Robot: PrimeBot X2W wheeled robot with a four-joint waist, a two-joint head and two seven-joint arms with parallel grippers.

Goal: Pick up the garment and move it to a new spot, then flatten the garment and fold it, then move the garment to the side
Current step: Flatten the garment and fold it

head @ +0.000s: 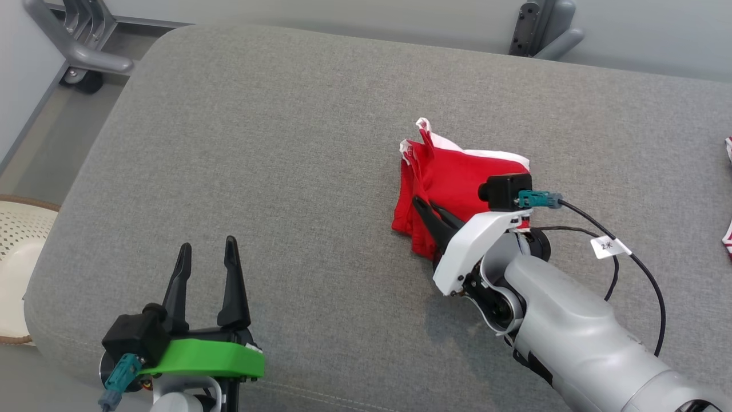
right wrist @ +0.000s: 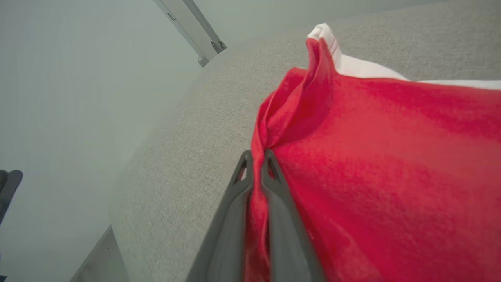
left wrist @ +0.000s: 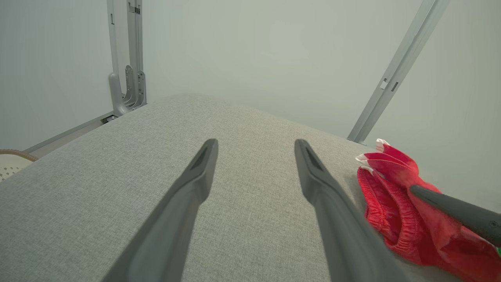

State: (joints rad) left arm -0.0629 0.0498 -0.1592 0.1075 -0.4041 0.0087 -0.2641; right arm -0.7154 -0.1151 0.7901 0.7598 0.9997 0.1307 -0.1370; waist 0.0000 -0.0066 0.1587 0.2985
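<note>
The garment is a red piece of clothing with white trim, folded into a compact packet right of centre on the grey cushion. My right gripper is shut on a fold of the garment, red cloth pinched between its fingers. In the left wrist view the garment lies at the right, elastic waistband showing, with a right finger over it. My left gripper stands open over bare cushion at the lower left, far from the cloth; its fingers hold nothing.
A pale perforated basket sits off the cushion's left edge. Grey metal frame legs and a bracket stand behind the cushion. Another red and white cloth peeks in at the right edge. A black cable loops from the right wrist.
</note>
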